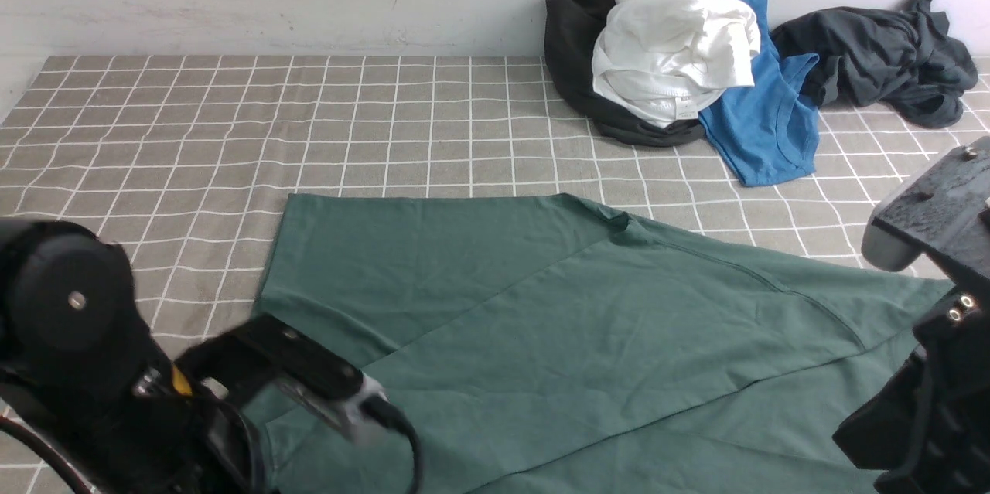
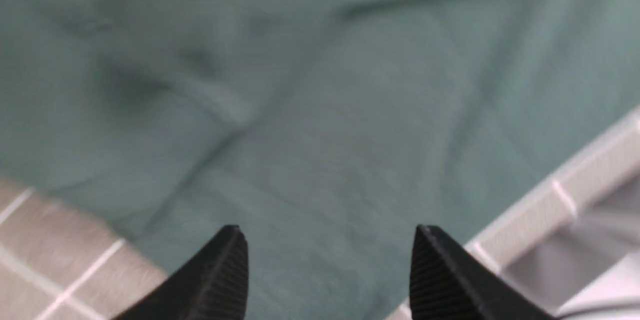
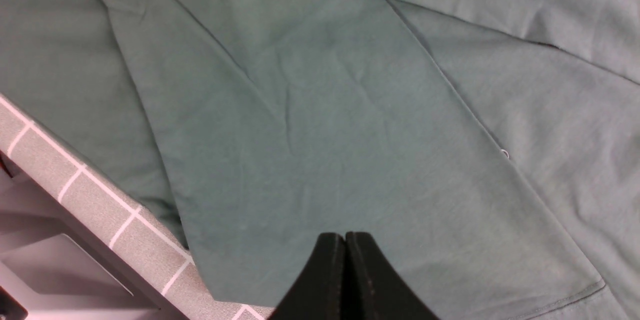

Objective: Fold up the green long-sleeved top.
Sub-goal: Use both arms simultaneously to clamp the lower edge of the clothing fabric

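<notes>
The green long-sleeved top [image 1: 588,332] lies flat on the checked cloth across the near half of the table, with a sleeve folded diagonally over the body. Its logo is hidden. It fills the left wrist view [image 2: 310,109] and the right wrist view [image 3: 350,109]. My left gripper [image 2: 327,265] is open and empty, hovering over the top's near left corner by the table edge. The left arm [image 1: 255,370] shows at the near left. My right gripper [image 3: 345,250] is shut with nothing between its jaws, above the folded sleeve near the table's near edge. The right arm [image 1: 936,355] shows at the near right.
A pile of clothes sits at the back right: a black garment [image 1: 572,38], white garments [image 1: 673,45], a bright blue top [image 1: 766,123] and a dark charcoal-grey garment [image 1: 882,53]. The checked cloth [image 1: 232,123] covers the table. The table's near edge [image 3: 75,195] runs close to both grippers.
</notes>
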Controlling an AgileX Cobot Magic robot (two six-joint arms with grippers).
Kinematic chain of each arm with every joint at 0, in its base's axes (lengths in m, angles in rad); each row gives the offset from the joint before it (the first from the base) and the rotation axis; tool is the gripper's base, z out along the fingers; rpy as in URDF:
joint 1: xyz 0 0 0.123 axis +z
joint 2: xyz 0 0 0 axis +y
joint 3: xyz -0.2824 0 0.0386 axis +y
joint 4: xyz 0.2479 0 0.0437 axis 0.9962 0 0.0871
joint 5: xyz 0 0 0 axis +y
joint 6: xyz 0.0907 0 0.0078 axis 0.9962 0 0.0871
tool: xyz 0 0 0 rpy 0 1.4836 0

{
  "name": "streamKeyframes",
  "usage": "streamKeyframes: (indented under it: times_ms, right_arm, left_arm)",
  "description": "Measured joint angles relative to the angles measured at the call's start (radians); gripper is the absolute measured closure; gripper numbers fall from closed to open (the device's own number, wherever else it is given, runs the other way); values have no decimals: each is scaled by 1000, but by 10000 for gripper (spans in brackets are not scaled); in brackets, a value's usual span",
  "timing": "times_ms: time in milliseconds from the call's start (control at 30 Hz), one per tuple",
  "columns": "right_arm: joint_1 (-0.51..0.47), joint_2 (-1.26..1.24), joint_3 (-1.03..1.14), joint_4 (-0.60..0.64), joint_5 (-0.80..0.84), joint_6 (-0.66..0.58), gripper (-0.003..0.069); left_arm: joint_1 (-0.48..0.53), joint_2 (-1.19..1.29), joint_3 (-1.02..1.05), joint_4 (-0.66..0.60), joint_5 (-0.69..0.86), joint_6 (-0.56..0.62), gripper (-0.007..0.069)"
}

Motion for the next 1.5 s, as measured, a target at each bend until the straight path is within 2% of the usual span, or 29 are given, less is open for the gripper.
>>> streamKeyframes:
  times_ms: [33, 200, 300, 467, 800, 967, 1100, 1400, 1500]
  right_arm:
    - [0, 0, 0, 3, 0, 0, 673]
    - [0, -1, 1, 11, 0, 0, 673]
    - [0, -2, 1, 13, 1, 0, 673]
    - [0, -4, 1, 13, 1, 0, 673]
    - [0, -4, 1, 13, 1, 0, 673]
    - [0, -4, 1, 13, 1, 0, 673]
    - [0, -4, 1, 13, 1, 0, 673]
    - [0, -4, 1, 13, 1, 0, 673]
    - [0, -4, 1, 13, 1, 0, 673]
  left_arm:
    - [-77, 1, 7, 32, 0, 14, 219]
    - [-301, 21, 79, 154, -40, 32, 219]
    - [-381, 37, 146, 182, -80, 35, 219]
    - [-459, 59, 221, 187, -140, 35, 219]
    - [-493, 153, 227, 217, -201, 24, 219]
    - [-494, 170, 203, 225, -188, -42, 229]
    - [-494, 187, 181, 258, -183, -102, 270]
    - [-494, 190, 171, 322, -183, -117, 361]
    - [-494, 190, 171, 322, -183, -121, 422]
